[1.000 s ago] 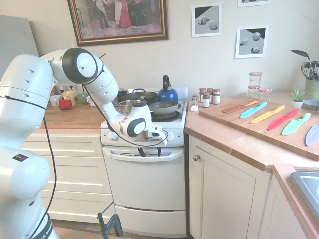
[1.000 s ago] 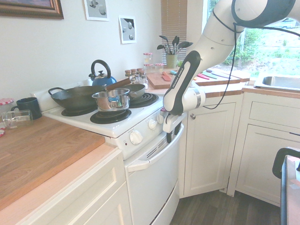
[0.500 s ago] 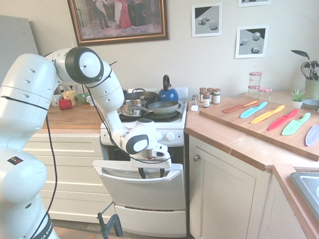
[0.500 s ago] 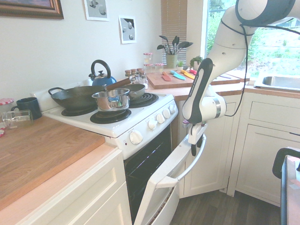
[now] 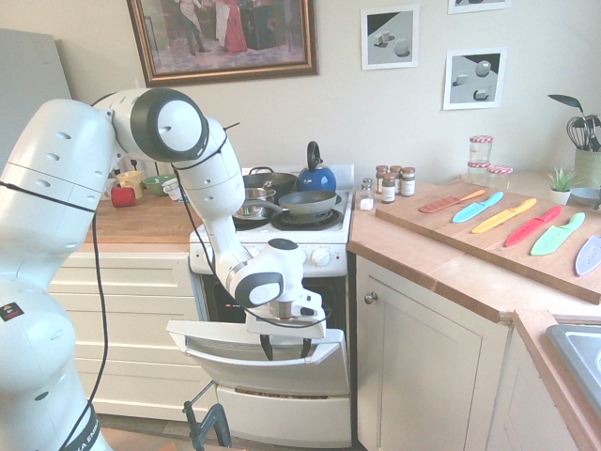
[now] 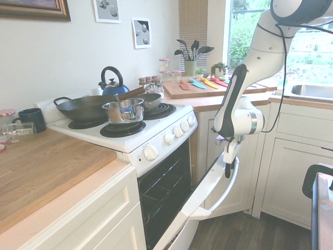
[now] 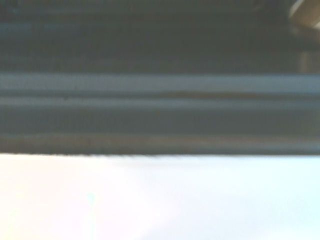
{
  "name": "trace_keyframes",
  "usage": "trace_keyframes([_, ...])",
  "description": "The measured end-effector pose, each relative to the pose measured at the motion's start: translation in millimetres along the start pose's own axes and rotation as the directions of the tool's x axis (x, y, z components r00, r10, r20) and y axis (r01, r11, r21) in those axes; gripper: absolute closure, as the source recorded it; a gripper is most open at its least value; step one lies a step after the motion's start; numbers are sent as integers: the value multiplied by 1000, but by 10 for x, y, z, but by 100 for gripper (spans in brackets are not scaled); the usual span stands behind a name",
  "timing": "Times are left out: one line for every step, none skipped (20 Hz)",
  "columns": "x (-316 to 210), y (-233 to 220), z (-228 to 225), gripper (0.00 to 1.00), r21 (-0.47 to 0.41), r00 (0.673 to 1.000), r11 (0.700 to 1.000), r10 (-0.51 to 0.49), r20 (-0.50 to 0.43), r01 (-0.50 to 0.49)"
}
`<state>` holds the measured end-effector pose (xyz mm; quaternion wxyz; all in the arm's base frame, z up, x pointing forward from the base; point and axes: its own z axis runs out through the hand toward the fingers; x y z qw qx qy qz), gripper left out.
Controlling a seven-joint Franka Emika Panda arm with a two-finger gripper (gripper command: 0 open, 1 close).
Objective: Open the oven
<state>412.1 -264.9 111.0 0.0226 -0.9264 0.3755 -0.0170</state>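
The white oven [image 5: 322,256] stands between cream cabinets, and its drop-down door [image 5: 282,371] is tilted partly open, showing the dark cavity [image 6: 164,187]. My gripper [image 5: 284,348] sits at the door's top edge. Its two dark fingers are spread apart and hooked over the bar handle [image 5: 211,338], so the gripper is open. In the second exterior view the gripper [image 6: 228,171] hangs just inside the curved handle [image 6: 222,194]. The wrist view is blurred, with a white door surface [image 7: 160,200] below dark bands.
On the burners sit a steel pot [image 6: 124,110], a black wok [image 6: 86,108], a frying pan [image 5: 308,201] and a blue kettle [image 5: 315,176]. A cream cabinet door [image 5: 423,376] flanks the oven's right side and cream drawers [image 5: 122,310] flank its left. Coloured knives lie on a board [image 5: 498,235].
The oven door has swung from shut to partly open. My gripper has moved down and outward with the handle, and the door dropped a little further in the last half second.
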Motion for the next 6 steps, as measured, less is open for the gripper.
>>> trace_keyframes([5,116,-168,0,-6,999,999,40,-19,-40])
trace_keyframes([-1,270,-333,0,-17,997,997,72,-38,-73])
trace_keyframes([-22,402,-478,0,-25,995,996,89,-44,-90])
trace_keyframes([-48,478,-601,0,-30,994,995,98,-46,-99])
trace_keyframes([-85,487,-705,0,-33,994,994,98,-45,-100])
trace_keyframes([-133,437,-792,0,-33,995,995,95,-40,-97])
